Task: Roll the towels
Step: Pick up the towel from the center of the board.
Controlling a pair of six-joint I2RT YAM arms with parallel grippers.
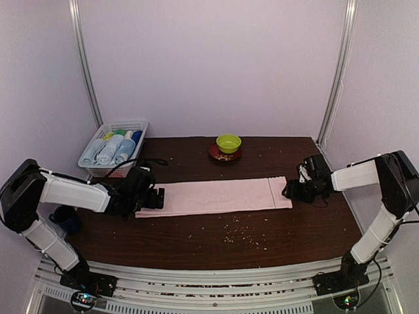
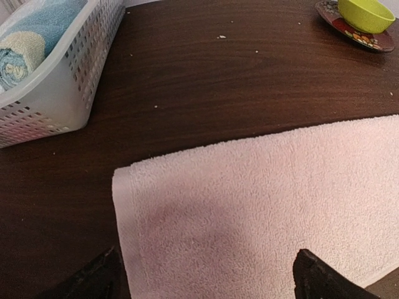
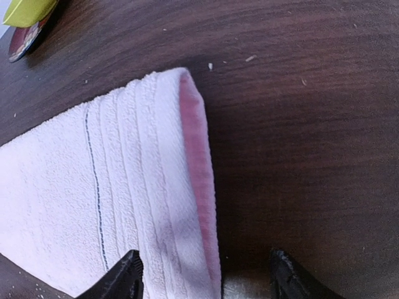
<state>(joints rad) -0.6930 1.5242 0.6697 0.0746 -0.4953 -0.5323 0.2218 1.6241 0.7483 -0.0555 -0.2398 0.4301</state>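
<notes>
A long pale pink towel [image 1: 216,195] lies flat across the middle of the dark table. My left gripper [image 1: 152,198] hovers over its left end, open. In the left wrist view the towel [image 2: 268,205] fills the space between the wide-apart fingers [image 2: 100,280]. My right gripper [image 1: 291,190] is at the towel's right end, open. In the right wrist view the hem [image 3: 193,162] is curled up a little, and one finger stands over the cloth, the other over bare wood. Rolled light blue towels [image 2: 31,37] lie in the basket.
A white mesh basket [image 1: 112,167] with rolled towels stands at the back left. A green bowl [image 1: 228,142] on a red plate [image 1: 216,156] sits at the back middle. Crumbs [image 1: 239,230] are scattered in front of the towel. A dark blue object [image 1: 65,219] lies near my left arm.
</notes>
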